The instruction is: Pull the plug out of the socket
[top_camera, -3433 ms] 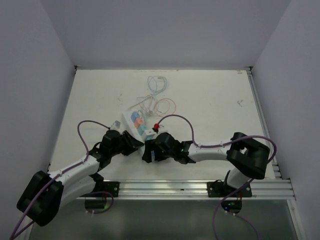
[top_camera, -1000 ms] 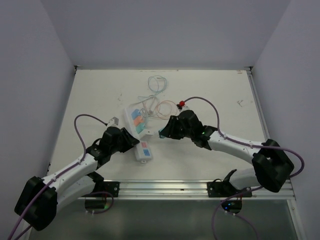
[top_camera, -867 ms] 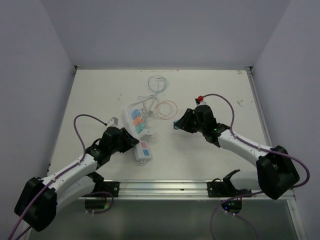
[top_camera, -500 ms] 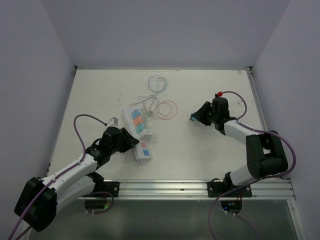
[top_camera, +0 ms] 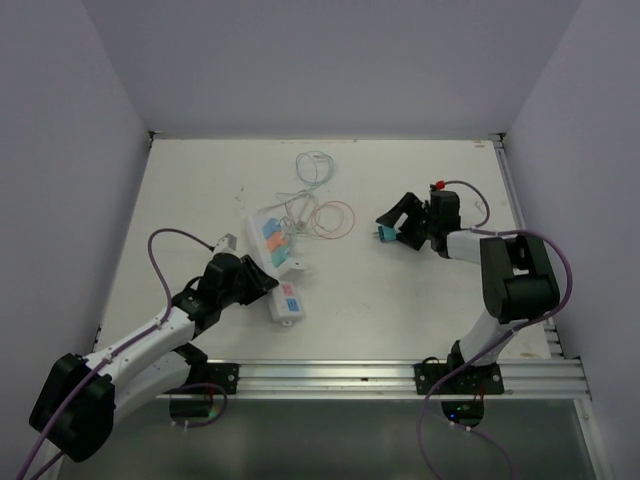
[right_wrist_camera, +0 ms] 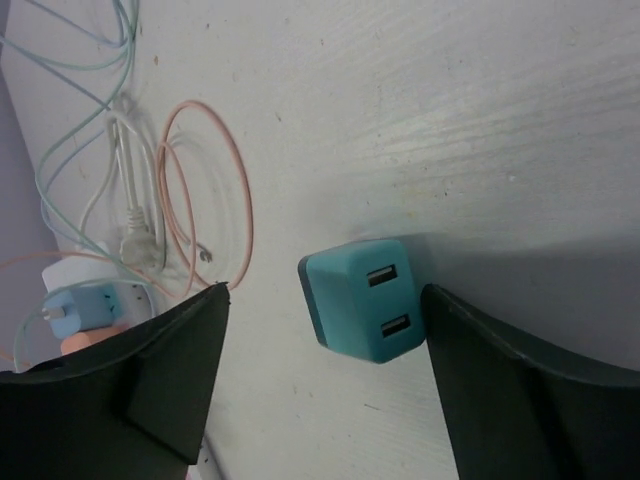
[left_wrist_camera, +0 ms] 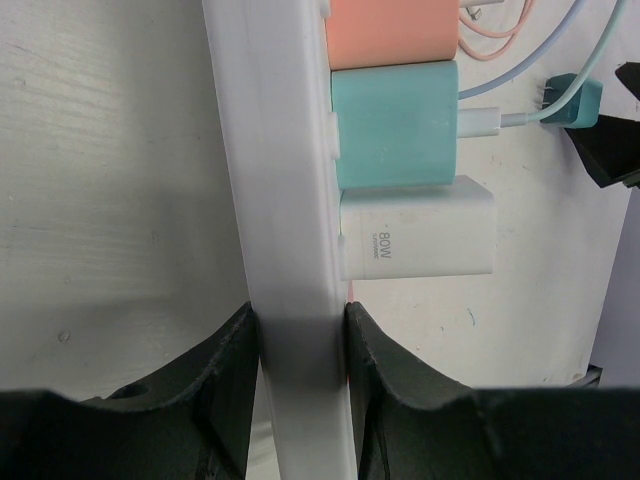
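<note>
The socket, a long white power strip with coloured labels, lies left of centre. My left gripper is shut on its middle; in the left wrist view the fingers clamp the strip from both sides. An orange plug, a teal plug and a white 80W charger sit in it. A loose teal USB plug lies on the table right of centre. My right gripper is open around it; in the right wrist view the plug rests between the spread fingers.
Loose pink, white and green cables coil behind the strip, also in the right wrist view. A metal rail runs along the near table edge. Grey walls close in the table on three sides.
My right gripper carried the teal plug from the power strip away to the right, then opened; the plug now lies on the table. The left gripper stayed shut on the strip.
</note>
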`<state>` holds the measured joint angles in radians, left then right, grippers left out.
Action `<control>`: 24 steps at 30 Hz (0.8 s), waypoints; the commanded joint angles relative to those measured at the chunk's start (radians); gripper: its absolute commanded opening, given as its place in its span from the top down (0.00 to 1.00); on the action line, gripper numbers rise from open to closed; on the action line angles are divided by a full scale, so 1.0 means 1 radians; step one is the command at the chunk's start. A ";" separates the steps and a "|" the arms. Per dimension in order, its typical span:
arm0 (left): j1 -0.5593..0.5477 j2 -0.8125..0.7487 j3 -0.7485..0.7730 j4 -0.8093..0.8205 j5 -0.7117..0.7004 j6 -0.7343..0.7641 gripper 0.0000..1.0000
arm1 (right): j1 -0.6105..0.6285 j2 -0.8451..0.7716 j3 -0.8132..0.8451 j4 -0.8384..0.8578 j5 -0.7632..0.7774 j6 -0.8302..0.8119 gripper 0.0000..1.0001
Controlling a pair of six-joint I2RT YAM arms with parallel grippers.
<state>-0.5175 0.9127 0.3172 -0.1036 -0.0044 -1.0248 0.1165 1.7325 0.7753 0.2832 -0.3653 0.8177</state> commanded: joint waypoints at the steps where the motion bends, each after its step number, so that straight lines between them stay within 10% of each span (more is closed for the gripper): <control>1: 0.007 0.018 -0.012 -0.036 -0.023 0.054 1.00 | -0.009 -0.080 -0.016 -0.054 0.023 -0.066 0.15; 11: 0.007 0.008 -0.023 -0.021 -0.006 0.054 1.00 | 0.024 -0.385 -0.057 -0.308 0.109 -0.179 0.02; 24: 0.007 -0.001 -0.041 -0.002 0.000 0.051 1.00 | 0.527 -0.378 -0.061 -0.128 0.114 -0.035 0.01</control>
<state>-0.5171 0.9089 0.3050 -0.0834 0.0063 -1.0245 0.5762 1.2961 0.6956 0.0704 -0.2455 0.7288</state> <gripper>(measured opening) 0.401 0.987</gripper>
